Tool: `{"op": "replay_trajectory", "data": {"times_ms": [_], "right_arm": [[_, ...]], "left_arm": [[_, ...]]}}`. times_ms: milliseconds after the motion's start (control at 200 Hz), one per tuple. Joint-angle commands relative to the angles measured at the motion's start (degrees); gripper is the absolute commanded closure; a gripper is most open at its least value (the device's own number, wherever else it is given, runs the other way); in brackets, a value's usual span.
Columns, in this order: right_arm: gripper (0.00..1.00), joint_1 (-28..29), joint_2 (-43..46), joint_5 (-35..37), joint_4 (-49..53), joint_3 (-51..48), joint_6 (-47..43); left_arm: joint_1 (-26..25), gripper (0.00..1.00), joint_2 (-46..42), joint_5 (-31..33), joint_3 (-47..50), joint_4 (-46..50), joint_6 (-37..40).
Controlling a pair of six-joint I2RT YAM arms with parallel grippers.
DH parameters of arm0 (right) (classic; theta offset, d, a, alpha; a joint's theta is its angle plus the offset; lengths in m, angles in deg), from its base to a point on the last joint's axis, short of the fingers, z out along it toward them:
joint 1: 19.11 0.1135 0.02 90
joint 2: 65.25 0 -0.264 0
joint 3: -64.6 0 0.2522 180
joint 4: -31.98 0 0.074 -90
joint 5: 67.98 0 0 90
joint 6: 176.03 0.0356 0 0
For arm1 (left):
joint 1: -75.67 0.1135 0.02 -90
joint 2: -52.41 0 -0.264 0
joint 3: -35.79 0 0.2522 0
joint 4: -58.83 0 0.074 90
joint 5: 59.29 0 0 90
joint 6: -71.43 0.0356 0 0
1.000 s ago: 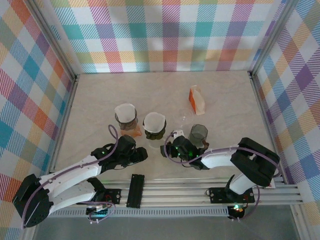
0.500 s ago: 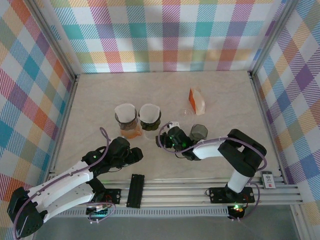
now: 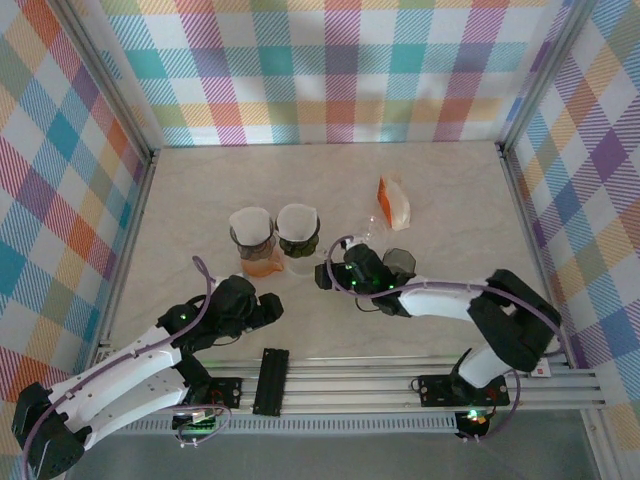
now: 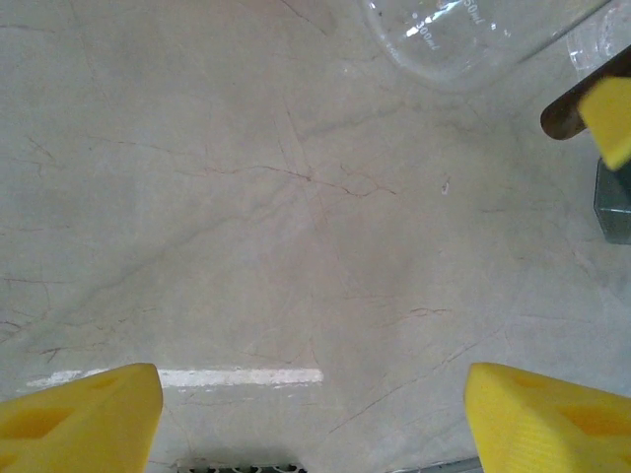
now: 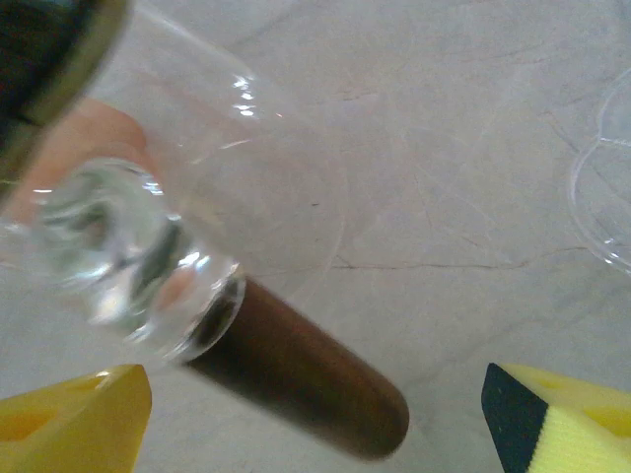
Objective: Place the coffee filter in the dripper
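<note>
- The left gripper [image 4: 315, 409] is released, its yellow fingers [image 4: 79, 412] spread wide over bare table [image 4: 296, 246] by the near edge.
- The right gripper [image 5: 315, 414] also stands wide apart. The brown handle [image 5: 296, 379] of a clear glass jug [image 5: 138, 266] lies between its fingers, touching neither.
- A white coffee filter [image 3: 252, 220] sits in a dripper [image 3: 252, 241] left of the table's middle.
- A second filter [image 3: 298, 218] sits in a second dripper [image 3: 300, 243] just beside it.
- A dark dripper [image 3: 398, 263] stands beside the right arm.
</note>
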State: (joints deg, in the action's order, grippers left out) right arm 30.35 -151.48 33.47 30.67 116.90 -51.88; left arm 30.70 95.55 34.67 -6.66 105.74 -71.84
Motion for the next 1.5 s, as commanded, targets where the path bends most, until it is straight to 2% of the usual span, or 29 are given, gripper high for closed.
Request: {"op": "replay_trajectory", "data": {"times_ms": [0, 115, 240, 430, 525, 675, 880, 1255, 1495], "right_arm": [[0.11, 0.2, 5.2, -3.7, 8.0, -0.2, 1.2], [0.11, 0.2, 11.4, -3.5, 16.0, 1.2, 0.4], [0.10, -0.6, 16.6, 0.9, 29.2, 5.8, -1.2], [0.10, -8.5, 20.1, 1.0, 39.7, 10.6, -4.6], [0.10, -14.3, 18.3, -2.2, 43.2, 13.7, -6.9], [0.10, -23.4, 10.3, -9.0, 46.9, 19.3, -10.4], [0.11, -29.5, 4.4, -9.9, 48.3, 22.6, -11.3], [0.12, -30.4, 9.6, -21.7, 47.1, 13.9, -10.3], [0.15, -25.3, 11.3, -23.1, 47.6, 11.8, -11.5]], "left_arm": [[-0.4, 0.17, 0.3, 0.8, -2.4, 0.6, 0.7], [-0.4, 0.15, 1.0, -0.3, -2.7, -2.3, 1.2], [-0.4, 0.12, 2.5, -2.1, -2.8, -6.1, 2.3], [-0.6, 0.10, 6.8, -5.0, -3.8, -10.6, 5.7], [-0.9, 0.09, 8.0, -5.7, -4.1, -12.2, 6.8], [-1.1, 0.09, 9.5, -6.2, -4.9, -12.3, 8.6], [-1.2, 0.09, 9.8, -6.5, -4.3, -12.8, 9.4], [-1.2, 0.08, 11.6, -6.7, -2.7, -14.9, 9.4], [-1.3, 0.08, 13.8, -7.1, -2.6, -16.5, 8.7]]}}
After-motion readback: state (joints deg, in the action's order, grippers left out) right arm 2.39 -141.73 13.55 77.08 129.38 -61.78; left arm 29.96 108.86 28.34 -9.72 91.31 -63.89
